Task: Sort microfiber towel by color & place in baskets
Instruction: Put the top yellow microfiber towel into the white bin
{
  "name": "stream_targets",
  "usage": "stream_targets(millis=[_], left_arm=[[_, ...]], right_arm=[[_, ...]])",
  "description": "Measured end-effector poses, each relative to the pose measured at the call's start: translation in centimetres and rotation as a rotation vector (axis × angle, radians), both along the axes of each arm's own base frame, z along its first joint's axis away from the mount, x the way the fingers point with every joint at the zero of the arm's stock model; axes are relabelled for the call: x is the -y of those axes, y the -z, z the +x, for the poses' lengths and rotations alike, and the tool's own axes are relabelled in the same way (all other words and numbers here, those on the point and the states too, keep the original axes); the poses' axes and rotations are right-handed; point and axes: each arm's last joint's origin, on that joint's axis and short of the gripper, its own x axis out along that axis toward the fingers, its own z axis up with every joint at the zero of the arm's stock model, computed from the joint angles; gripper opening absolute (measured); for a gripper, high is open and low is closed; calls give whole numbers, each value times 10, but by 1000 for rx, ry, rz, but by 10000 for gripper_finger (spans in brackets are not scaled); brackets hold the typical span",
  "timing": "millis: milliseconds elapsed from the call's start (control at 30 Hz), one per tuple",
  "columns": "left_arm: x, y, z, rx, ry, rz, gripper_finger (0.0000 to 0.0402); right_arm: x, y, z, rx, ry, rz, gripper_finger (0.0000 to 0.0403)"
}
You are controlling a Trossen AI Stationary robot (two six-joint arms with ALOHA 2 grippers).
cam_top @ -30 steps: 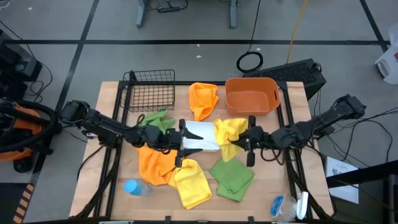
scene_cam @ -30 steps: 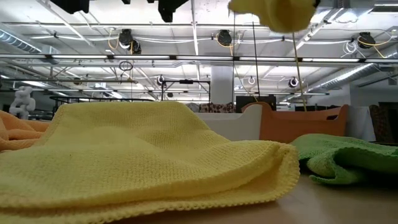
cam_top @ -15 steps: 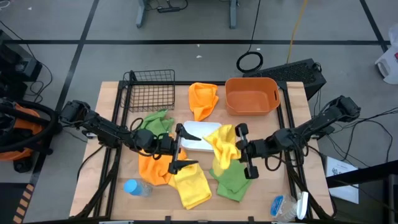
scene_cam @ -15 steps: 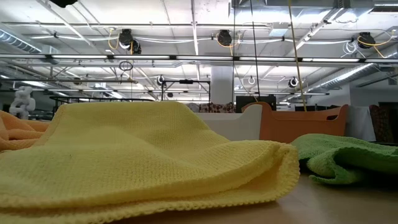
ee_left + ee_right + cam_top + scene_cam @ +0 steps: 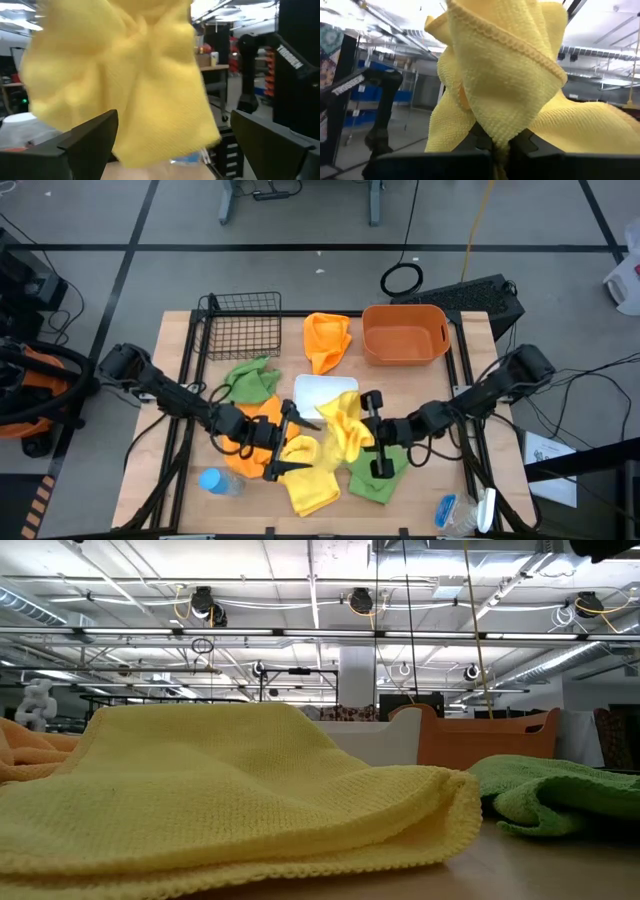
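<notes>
dangling a yellow towel (image 5: 343, 432) from its clamped fingers, the right gripper (image 5: 371, 436) has carried the cloth away from the white tray (image 5: 322, 392) and up and toward the front of the table (image 5: 180, 340), where a second ago it hung right beside the tray's far edge. in the right wrist view the cloth bunches up out of the pinched fingers. the left gripper (image 5: 288, 457) has dropped back toward the front too, and its jaws have swung wide apart; its wrist view shows the hanging yellow towel square between the two dark fingers (image 5: 85, 137), not yet touched.

that reads like a handover or a two-handed spread being set up, not a drop: the tray sits bare, and so does the orange tub (image 5: 405, 332) and the wire basket (image 5: 242, 323). another yellow towel (image 5: 310, 480) lies on the table at the front, the green towels (image 5: 250, 378) rest beside the basket and under the right arm, and the orange towels (image 5: 328, 340) lie between basket and tub and under the left arm. no cloth is sorted yet.
</notes>
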Motion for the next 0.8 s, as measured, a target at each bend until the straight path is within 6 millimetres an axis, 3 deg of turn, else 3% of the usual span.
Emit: stream_targets(millis=[300, 800], left_arm=[[7, 12, 7, 49, -63, -1, 389], [6, -14, 24, 48, -239, 141, 389]], right_arm=[[-3, 1, -1, 1, -20, 22, 11], [-1, 1, 0, 0, 60, -14, 11]])
